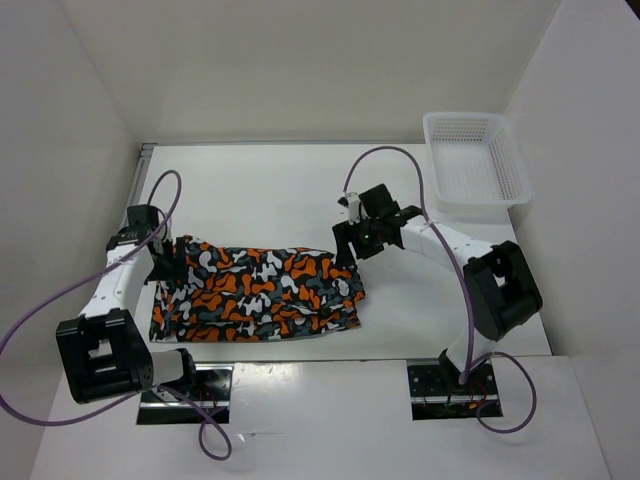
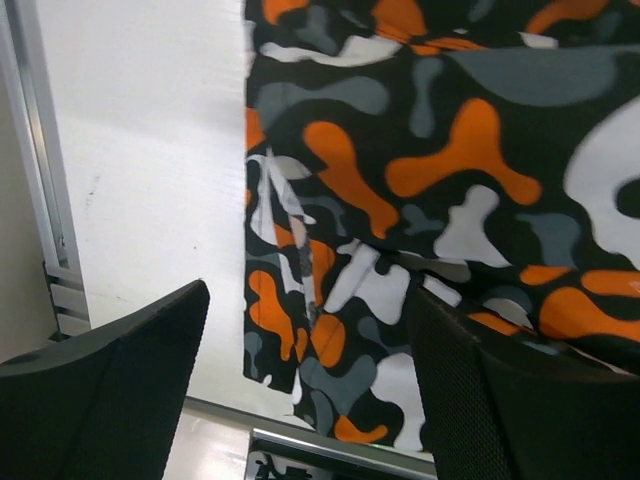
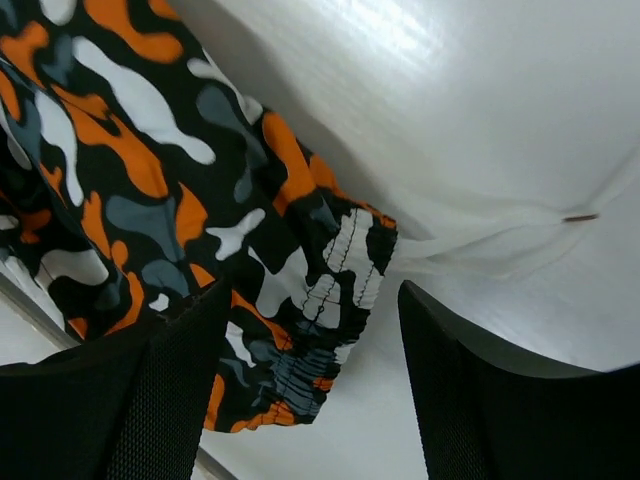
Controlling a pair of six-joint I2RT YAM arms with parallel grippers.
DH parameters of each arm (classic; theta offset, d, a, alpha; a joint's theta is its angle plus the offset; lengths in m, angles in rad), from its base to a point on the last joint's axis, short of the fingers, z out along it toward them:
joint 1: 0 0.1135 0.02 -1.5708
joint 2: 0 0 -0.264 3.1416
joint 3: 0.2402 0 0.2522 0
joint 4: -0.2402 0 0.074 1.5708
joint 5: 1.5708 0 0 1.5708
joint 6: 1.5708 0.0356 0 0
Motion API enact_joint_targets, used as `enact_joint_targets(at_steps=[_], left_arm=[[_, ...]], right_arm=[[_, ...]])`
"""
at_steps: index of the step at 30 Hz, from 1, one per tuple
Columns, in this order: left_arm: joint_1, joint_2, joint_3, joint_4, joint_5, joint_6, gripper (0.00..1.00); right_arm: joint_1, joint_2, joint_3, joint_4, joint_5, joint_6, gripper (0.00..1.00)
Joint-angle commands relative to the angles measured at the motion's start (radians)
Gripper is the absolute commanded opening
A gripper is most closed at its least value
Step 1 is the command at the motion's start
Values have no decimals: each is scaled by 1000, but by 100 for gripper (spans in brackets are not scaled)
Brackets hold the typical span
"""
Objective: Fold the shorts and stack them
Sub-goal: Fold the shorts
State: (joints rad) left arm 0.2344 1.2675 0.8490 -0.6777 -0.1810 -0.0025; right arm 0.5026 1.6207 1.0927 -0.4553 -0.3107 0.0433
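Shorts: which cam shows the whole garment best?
Top external: the shorts lie flat on the table, with nearly their whole outline in frame. The left wrist view shows only one edge and a patch of print. The right wrist view shows only a gathered, stitched corner and a large patch of print.

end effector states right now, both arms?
Left end effector: open, holding nothing, above the shorts.
Right end effector: open, holding nothing.

Shorts [image 1: 255, 290]: blotched camouflage print in orange, dark grey, white and black. Basket [image 1: 478, 160], far right: white, perforated mesh pattern. Table [image 1: 270, 190]: plain white. Left arm [image 1: 112, 285] and right arm [image 1: 448, 240]: white links, black joints. Cables [image 1: 386, 149]: purple.
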Motion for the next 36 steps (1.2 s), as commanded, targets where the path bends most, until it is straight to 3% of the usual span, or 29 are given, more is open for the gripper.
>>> enact_joint_targets(at_steps=[1, 4, 9, 11, 12, 17, 18, 20, 21, 22, 25, 31, 33, 34, 36], left_arm=[[43, 35, -14, 46, 23, 2, 88], [68, 101, -44, 125, -14, 2, 88], [79, 177, -91, 207, -23, 2, 88], [79, 211, -102, 242, -32, 2, 83], [79, 220, -113, 251, -32, 2, 72], [79, 276, -113, 280, 23, 2, 45], [79, 285, -113, 290, 23, 2, 39], [69, 309, -93, 299, 35, 2, 22], [56, 329, -79, 299, 35, 2, 19], [37, 342, -61, 299, 35, 2, 19], [-1, 397, 53, 285, 46, 2, 19], [-104, 553, 287, 296, 31, 2, 16], [-161, 624, 376, 267, 43, 2, 19], [-181, 647, 424, 253, 43, 2, 22], [-230, 694, 551, 231, 43, 2, 42]], right_arm=[[8, 37, -46, 62, -68, 72, 73], [8, 83, -47, 86, -42, 61, 73], [51, 157, 15, 95, 77, 61, 63], [73, 168, 15, 104, 137, 61, 59], [83, 177, 15, 118, 153, 70, 59], [83, 223, 27, 139, 269, 179, 41], [83, 223, 39, 150, 297, 191, 31], [83, 238, 73, 161, 361, 204, 21], [83, 263, 87, 161, 421, 216, 17], [71, 263, 102, 161, 447, 216, 9], [28, 294, 153, 170, 538, 237, 0], [-88, 324, 236, 181, 659, 176, 0], [-137, 324, 249, 201, 659, 129, 0], [-150, 334, 259, 210, 668, 100, 1], [-163, 334, 259, 242, 609, 23, 28]])
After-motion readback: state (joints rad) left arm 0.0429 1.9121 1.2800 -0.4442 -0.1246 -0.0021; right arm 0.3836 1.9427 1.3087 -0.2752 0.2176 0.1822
